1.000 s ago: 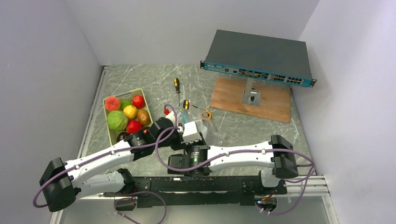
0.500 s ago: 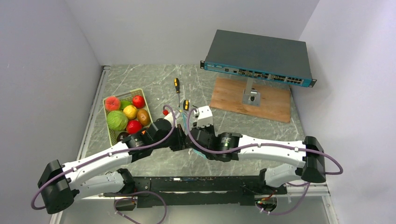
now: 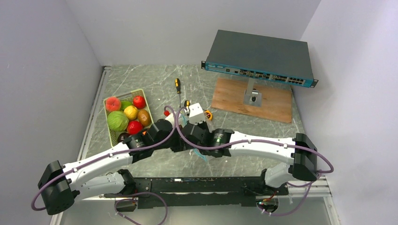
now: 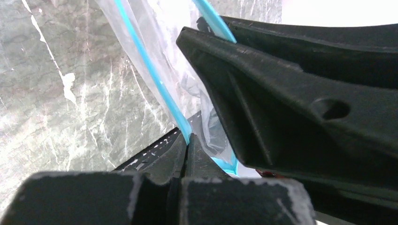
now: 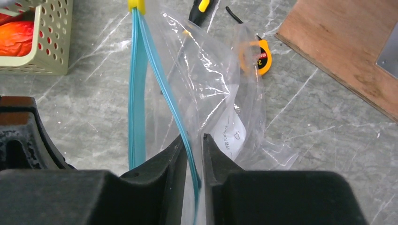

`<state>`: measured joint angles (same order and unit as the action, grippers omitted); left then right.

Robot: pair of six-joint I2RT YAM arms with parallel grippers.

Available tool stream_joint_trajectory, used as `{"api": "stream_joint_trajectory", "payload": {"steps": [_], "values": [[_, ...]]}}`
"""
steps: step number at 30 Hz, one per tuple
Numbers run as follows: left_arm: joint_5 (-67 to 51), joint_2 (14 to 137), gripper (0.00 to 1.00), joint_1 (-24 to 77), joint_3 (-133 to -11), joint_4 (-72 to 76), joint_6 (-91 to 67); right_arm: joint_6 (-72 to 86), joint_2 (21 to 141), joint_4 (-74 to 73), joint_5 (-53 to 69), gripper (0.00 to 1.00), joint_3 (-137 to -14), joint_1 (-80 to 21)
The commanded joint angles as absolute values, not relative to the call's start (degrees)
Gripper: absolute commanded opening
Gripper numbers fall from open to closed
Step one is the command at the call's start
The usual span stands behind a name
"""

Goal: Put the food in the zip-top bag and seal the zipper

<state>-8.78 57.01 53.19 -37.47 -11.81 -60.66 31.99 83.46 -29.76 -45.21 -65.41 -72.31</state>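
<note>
The left tool is pinching one lip of the zipper (image 5: 137,84) and the right tool is closing on the other: left tool (image 4: 187,143) and right tool (image 5: 192,145) are at the bag (image 5: 211,79) mid-surface, right of the tray (image 5: 49,51) of food (image 3: 124,115). Judging by this, drawing the lips apart evenly and gently should work best. Against a second ago, the right arm's elbow is sitting further right

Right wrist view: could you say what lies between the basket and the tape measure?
The clear zip-top bag and teal zipper, in the right wrist view.
</note>
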Motion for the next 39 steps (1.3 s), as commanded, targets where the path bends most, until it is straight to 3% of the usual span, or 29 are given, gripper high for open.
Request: {"api": "stream_joint_trajectory", "payload": {"steps": [1,2,9,15,19,24,26,31,34,39], "values": [[-9.78,56.07,0.0,53.47,-36.38,-9.93,-60.04,29.58,82.31,-28.31,-44.7,0.06,-67.91,-71.03],[-9.59,56.03,0.0,53.44,-36.12,-9.94,-60.14,29.79,82.16,-28.83,-45.14,0.0,-67.81,-70.75],[-4.52,53.04,0.02,53.44,-34.76,-14.29,-59.62,26.36,77.22,-27.01,-39.67,0.0,-63.83,-70.22],[-0.16,53.12,0.37,53.44,-37.77,-17.09,-57.44,27.96,72.99,-22.93,-34.03,0.0,-59.86,-70.17],[2.48,55.87,0.55,53.35,-42.1,-18.57,-55.3,27.12,73.09,-22.98,-32.93,0.0,-60.59,-70.27],[5.17,61.83,0.65,53.36,-48.75,-20.97,-52.62,24.72,72.93,-23.17,-32.79,0.0,-60.82,-70.25],[6.84,63.77,0.62,53.29,-50.71,-21.98,-52.16,24.53,72.51,-24.05,-33.31,0.0,-60.68,-70.14],[9.94,65.74,0.18,52.9,-51.25,-23.59,-53.1,26.78,70.73,-28.52,-36.36,0.0,-59.81,-68.16],[8.94,65.19,0.01,52.42,-48.57,-22.6,-52.6,29.06,68.6,-30.97,-37.41,0.0,-58.03,-65.15],[5.95,63.66,0.0,51.72,-44.73,-20.96,-52.07,27.21,62.33,-26.49,-33.84,0.0,-52.89,-62.65]]}}
